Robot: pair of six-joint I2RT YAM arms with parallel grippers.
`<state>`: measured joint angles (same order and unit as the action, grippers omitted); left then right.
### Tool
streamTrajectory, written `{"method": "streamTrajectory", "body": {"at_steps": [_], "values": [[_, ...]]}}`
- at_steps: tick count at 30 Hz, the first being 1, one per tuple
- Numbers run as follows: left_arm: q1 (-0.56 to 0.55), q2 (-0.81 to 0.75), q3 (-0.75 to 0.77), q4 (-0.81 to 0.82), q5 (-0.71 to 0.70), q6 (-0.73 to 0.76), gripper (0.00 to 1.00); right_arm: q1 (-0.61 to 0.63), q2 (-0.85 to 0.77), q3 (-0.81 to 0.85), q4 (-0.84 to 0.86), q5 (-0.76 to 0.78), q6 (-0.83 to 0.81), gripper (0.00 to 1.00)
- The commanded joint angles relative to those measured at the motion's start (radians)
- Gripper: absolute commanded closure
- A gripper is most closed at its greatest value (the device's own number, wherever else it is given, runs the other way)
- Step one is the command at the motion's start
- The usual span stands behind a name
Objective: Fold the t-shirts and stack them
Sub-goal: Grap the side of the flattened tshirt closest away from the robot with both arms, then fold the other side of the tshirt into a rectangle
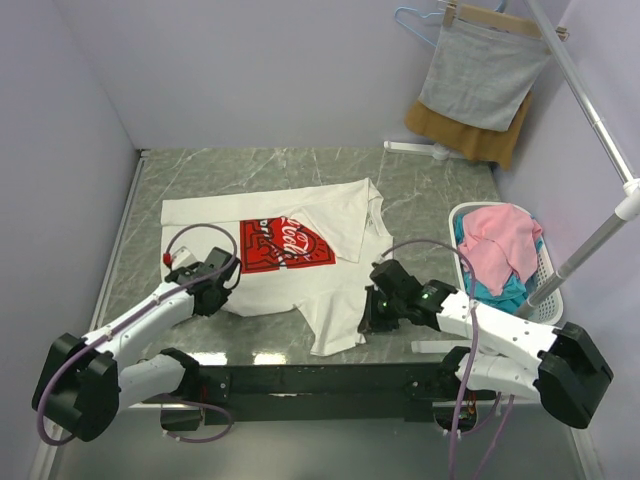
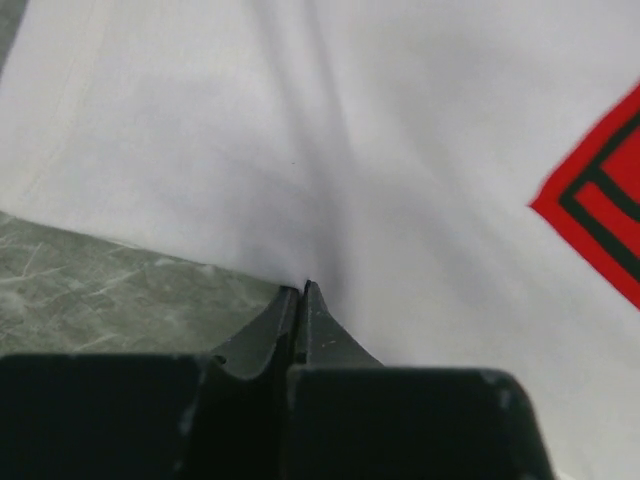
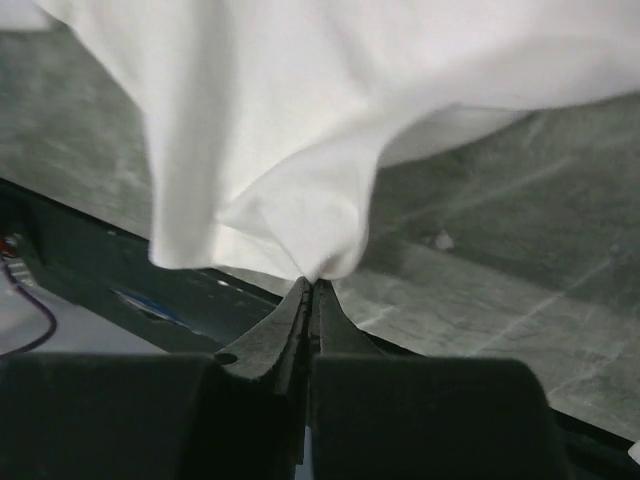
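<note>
A white t-shirt (image 1: pixel 330 230) with a red square chest print (image 1: pixel 285 245) lies spread on the grey marbled table (image 1: pixel 440 190), its right side folded over the print. My left gripper (image 1: pixel 222 290) is shut on the shirt's near left edge; in the left wrist view the jaws (image 2: pixel 302 290) pinch the white cloth (image 2: pixel 380 150) at the hem. My right gripper (image 1: pixel 372 318) is shut on the shirt's near right corner; in the right wrist view the jaws (image 3: pixel 314 285) hold a bunched corner of white cloth (image 3: pixel 280 150) lifted off the table.
A white basket (image 1: pixel 540 275) holding pink and teal clothes stands at the right. A grey cloth (image 1: pixel 480 75) and a mustard-brown cloth (image 1: pixel 470 135) hang at the back right. A metal pole (image 1: pixel 600 130) slants along the right side. A black rail (image 1: pixel 320 380) runs along the near edge.
</note>
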<state>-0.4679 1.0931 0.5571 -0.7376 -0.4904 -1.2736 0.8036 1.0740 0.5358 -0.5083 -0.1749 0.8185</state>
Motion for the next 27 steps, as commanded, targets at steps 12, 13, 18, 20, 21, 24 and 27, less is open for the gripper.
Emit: {"method": "streamTrajectory", "body": {"at_steps": [12, 13, 18, 20, 21, 24, 27], "values": [[0.034, 0.204, 0.268, -0.029, -0.030, 0.212, 0.76, -0.277, 0.121, 0.303, 0.033, -0.015, -0.248, 1.00], [0.041, 0.235, 0.292, -0.028, -0.036, 0.227, 0.75, -0.290, 0.139, 0.331, 0.040, -0.018, -0.260, 1.00], [0.139, 0.316, 0.360, 0.012, -0.034, 0.338, 0.75, -0.359, 0.277, 0.434, 0.050, -0.026, -0.311, 1.00], [0.184, 0.339, 0.391, 0.027, -0.024, 0.367, 0.74, -0.382, 0.319, 0.483, 0.063, -0.032, -0.315, 1.00], [0.198, 0.364, 0.401, 0.046, -0.010, 0.391, 0.73, -0.400, 0.360, 0.499, 0.066, -0.044, -0.323, 1.00], [0.230, 0.422, 0.452, 0.060, 0.003, 0.428, 0.73, -0.419, 0.450, 0.575, 0.079, -0.051, -0.338, 1.00], [0.245, 0.490, 0.494, 0.079, 0.012, 0.463, 0.72, -0.435, 0.548, 0.656, 0.076, -0.051, -0.355, 1.00]]}}
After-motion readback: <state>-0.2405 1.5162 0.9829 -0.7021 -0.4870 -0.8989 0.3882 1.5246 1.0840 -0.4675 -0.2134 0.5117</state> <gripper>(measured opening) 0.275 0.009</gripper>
